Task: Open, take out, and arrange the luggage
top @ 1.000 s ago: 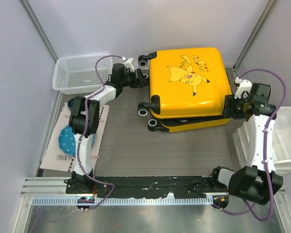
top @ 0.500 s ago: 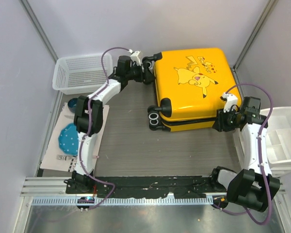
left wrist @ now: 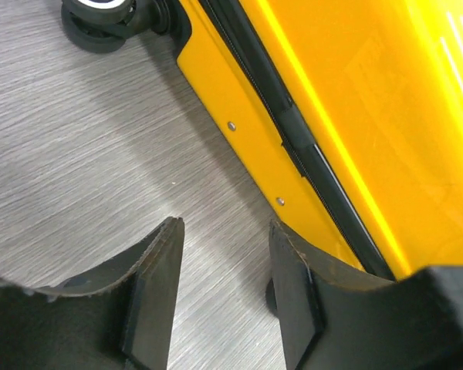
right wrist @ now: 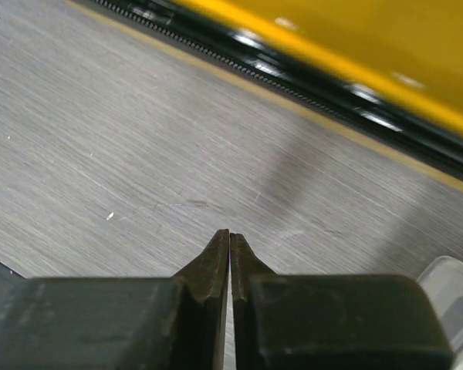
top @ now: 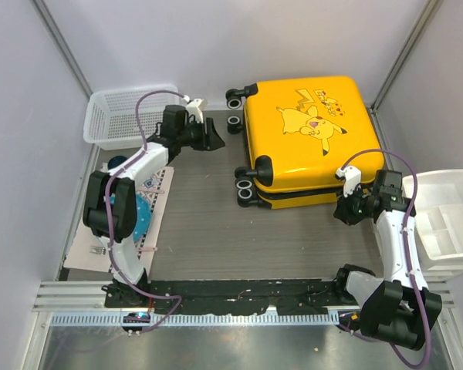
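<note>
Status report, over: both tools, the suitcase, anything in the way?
Left tool open, empty, off the wheel end. Right tool shut, empty, near the zip side. Yellow Pikachu suitcase flat, lid down. Nothing between tools and suitcase.

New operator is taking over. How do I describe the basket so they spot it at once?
Start from the big yellow suitcase at the back of the table and look left to the far left corner. The basket sits there; it is white with open mesh sides, unlike the solid-walled white bins on the right edge.
</note>
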`<state>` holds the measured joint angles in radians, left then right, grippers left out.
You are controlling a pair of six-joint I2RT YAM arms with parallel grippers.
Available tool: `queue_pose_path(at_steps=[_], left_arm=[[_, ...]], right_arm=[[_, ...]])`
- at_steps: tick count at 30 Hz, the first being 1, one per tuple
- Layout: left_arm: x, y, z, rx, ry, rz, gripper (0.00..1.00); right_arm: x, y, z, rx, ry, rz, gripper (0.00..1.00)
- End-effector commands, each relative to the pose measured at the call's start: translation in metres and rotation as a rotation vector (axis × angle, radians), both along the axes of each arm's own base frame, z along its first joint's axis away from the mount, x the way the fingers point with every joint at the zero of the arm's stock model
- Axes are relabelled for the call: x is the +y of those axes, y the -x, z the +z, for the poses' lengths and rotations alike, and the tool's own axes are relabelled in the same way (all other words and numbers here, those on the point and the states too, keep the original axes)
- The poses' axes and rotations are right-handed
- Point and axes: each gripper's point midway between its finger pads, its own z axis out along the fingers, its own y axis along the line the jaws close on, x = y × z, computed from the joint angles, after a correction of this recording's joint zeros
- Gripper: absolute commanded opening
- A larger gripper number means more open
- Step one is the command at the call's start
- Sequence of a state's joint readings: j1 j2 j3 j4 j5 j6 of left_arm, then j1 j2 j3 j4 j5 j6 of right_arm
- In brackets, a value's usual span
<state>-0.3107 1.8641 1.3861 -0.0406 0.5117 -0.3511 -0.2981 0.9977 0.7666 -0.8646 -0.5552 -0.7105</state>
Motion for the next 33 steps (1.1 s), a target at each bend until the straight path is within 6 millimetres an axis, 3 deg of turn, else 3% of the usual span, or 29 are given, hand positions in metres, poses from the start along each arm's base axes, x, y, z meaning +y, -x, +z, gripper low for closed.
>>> queue_pose_path(at_steps=[1, 2, 4, 5, 6, 8, 9, 11, 15, 21, 27, 33], left_arm=[[-0.007, 0.026, -0.036, 0.048, -0.145, -0.1, 0.5], [-0.01, 0.022, -0.043, 0.035, -0.164, -0.112, 0.48], [-0.027, 0.006, -0.036, -0.022, -0.181, -0.148, 0.47], [-0.033, -0.004, -0.06, -0.008, -0.22, -0.17, 0.47], [-0.046, -0.027, -0.032, -0.078, -0.199, -0.171, 0.47], [-0.062, -0.041, -0.048, -0.037, -0.174, -0.19, 0.46], [-0.074, -0.055, -0.026, -0.08, -0.137, -0.186, 0.46], [-0.097, -0.055, -0.017, -0.12, -0.109, -0.227, 0.46], [-0.132, -0.054, -0.003, -0.181, -0.035, -0.276, 0.47], [-0.166, -0.068, 0.001, -0.226, 0.014, -0.306, 0.49], [-0.205, -0.056, 0.021, -0.284, 0.085, -0.361, 0.5], [-0.235, -0.043, 0.03, -0.31, 0.135, -0.385, 0.51]], right_arm=[[0.006, -0.011, 0.001, -0.097, 0.041, 0.07, 0.06], [0.008, -0.013, 0.001, -0.108, 0.045, 0.071, 0.05], [0.017, -0.02, 0.003, -0.132, 0.049, 0.084, 0.01], [0.019, -0.021, 0.003, -0.136, 0.061, 0.091, 0.01], [0.022, -0.022, 0.004, -0.14, 0.066, 0.101, 0.01], [0.028, -0.022, 0.004, -0.139, 0.077, 0.12, 0.01], [0.029, -0.02, 0.003, -0.132, 0.082, 0.124, 0.01], [0.025, -0.018, -0.004, -0.108, 0.113, 0.102, 0.0], [-0.003, -0.043, -0.017, -0.104, 0.201, -0.063, 0.01], [-0.007, -0.059, 0.001, -0.157, 0.177, -0.11, 0.01], [-0.023, -0.056, 0.016, -0.222, 0.244, -0.185, 0.01], [-0.09, -0.055, 0.029, -0.237, 0.403, -0.45, 0.01]])
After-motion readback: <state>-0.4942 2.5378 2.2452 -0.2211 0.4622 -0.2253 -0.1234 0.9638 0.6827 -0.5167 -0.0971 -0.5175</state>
